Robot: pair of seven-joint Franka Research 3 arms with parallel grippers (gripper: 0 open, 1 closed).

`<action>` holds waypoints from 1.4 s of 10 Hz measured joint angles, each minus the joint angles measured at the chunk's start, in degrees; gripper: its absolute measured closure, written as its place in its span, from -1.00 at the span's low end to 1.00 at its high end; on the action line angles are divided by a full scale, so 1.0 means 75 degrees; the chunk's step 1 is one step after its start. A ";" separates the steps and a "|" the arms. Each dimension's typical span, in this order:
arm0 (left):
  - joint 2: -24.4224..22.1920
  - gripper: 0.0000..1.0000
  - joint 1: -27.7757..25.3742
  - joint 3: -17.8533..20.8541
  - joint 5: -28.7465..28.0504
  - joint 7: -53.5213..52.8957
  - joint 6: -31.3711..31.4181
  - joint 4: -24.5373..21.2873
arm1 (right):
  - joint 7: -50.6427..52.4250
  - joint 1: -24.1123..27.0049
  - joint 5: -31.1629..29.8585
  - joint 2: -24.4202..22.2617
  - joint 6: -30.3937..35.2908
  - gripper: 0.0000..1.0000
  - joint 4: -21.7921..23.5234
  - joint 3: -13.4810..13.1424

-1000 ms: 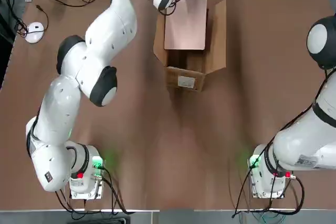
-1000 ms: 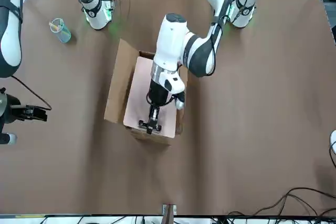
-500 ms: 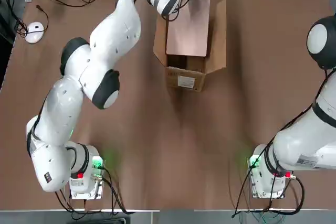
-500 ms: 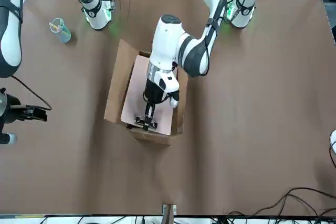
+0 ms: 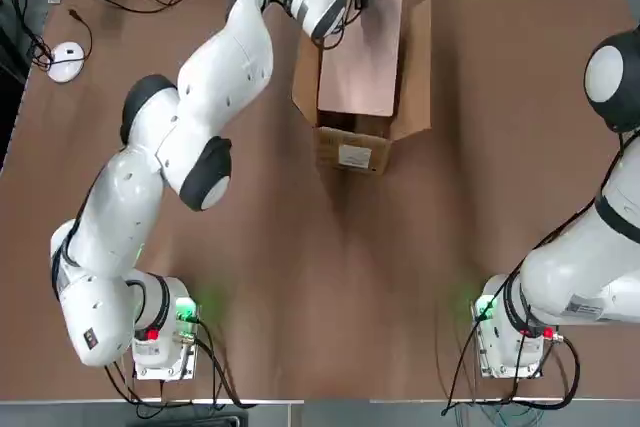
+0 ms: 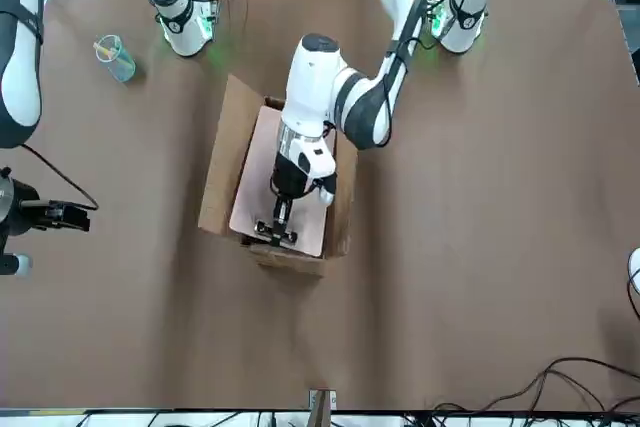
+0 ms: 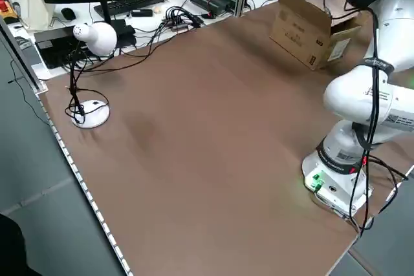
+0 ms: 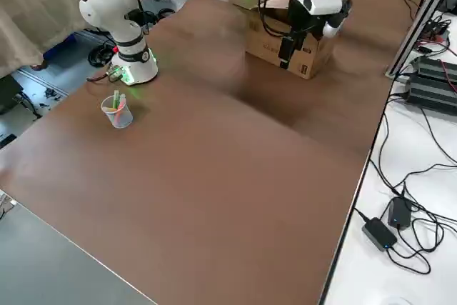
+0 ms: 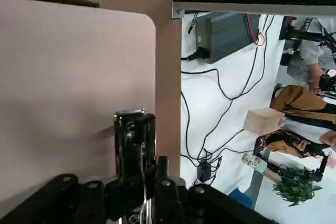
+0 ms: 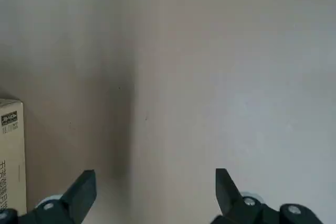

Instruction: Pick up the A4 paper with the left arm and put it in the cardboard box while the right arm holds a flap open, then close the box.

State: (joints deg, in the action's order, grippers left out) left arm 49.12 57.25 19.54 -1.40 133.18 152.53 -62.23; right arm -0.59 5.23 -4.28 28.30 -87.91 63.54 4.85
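Observation:
The cardboard box [image 5: 351,151] stands at the far middle of the table, its long flaps [image 5: 416,65] spread up and outward. The pale pink A4 paper [image 5: 361,59] lies slanted over the opening, between the flaps, with its near edge dipping inside. My left gripper [image 6: 276,234] is shut on the paper's far short edge, at the dark clip; in the left wrist view the fingers [image 9: 134,129] pinch that edge. My right gripper [image 6: 84,218] hovers open over bare table off to the box's right, touching no flap; its fingers [image 10: 84,188] stand wide apart.
A clear cup [image 6: 115,57] with small items stands near the right arm's base. A white desk lamp [image 5: 66,61] sits at the far left corner. Cables and power bricks [image 8: 379,232] lie along the table's far edge.
The left arm has slid the paper toward the robot's side, its near edge going deeper over the box opening. The right arm has not moved.

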 joint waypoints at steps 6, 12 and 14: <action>0.0140 0.95 0.0162 -0.0011 0.0000 0.0000 0.0007 -0.0011 | -0.0002 0.0034 0.0395 0.0000 -0.0030 -1.00 0.0001 -0.0026; 0.0222 0.95 0.0055 0.0001 0.0000 0.0000 -0.0002 -0.0078 | -0.0047 0.0071 0.0530 0.0000 -0.0031 -1.00 0.0001 -0.0062; 0.0236 0.95 0.0051 0.0001 0.0000 0.0001 -0.0004 -0.0159 | -0.0105 0.0071 0.0517 0.0000 -0.0026 -1.00 0.0001 -0.0073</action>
State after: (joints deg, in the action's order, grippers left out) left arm 50.89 57.63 19.55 -1.40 133.18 152.50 -63.42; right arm -1.38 5.77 -0.41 28.30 -88.10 63.54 4.30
